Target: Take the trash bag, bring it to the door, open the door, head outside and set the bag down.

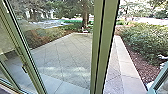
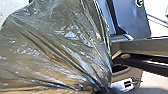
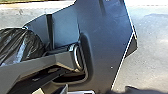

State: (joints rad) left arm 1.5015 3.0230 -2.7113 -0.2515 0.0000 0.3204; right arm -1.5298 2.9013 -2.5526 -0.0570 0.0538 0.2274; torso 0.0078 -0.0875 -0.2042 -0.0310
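- Trash bag (image 2: 57,50) close in my left wrist view; left jaws look clamped on its bunched neck (image 2: 98,86).
- Right jaws: can't tell.
- Soft, slippery film; neck's the hold.
- Paving (image 1: 70,53) mid-frame, head view.

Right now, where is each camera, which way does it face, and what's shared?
Head: high on the robot, facing forward and down, past a green metal post, onto grey paving.
Left wrist: on that arm, facing a dark, shiny plastic bag; the robot's wide dark plate and jointed grey bar show.
Right wrist: on that arm, facing that plate and bar, with pale ground beyond.
Both wrist views share the bag, plate and bar.
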